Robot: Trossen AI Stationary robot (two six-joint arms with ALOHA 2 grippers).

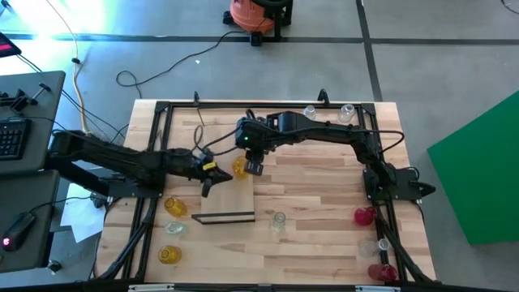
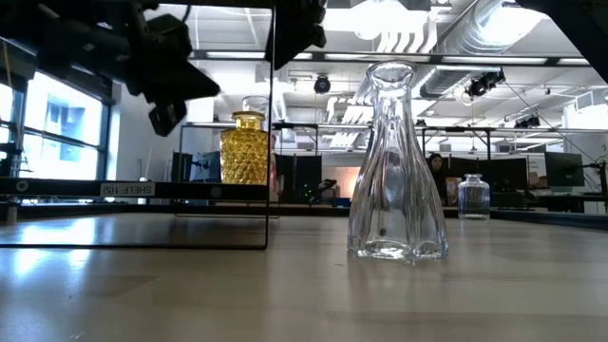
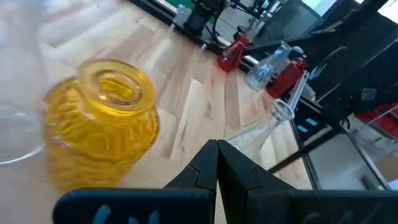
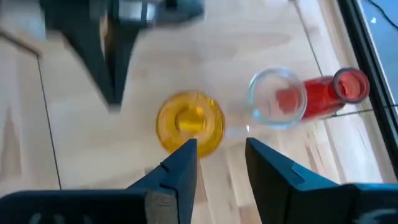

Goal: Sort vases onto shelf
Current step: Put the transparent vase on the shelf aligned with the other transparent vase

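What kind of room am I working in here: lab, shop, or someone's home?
Most likely a robotics lab or workshop. The floor is bare concrete with cables trailing across it, exposed ducting runs along an open ceiling, and a keyboard sits on a desk beside the table.

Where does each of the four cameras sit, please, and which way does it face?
High view: overhead, straight down on the table; both arms show.
Low view: table height, level past a clear vase; arms hang overhead.
Left wrist view: looks past the shut left pincer at the yellow vase.
Right wrist view: looks down between the open right pincer onto that vase.
Shared: the yellow vase appears in all four.
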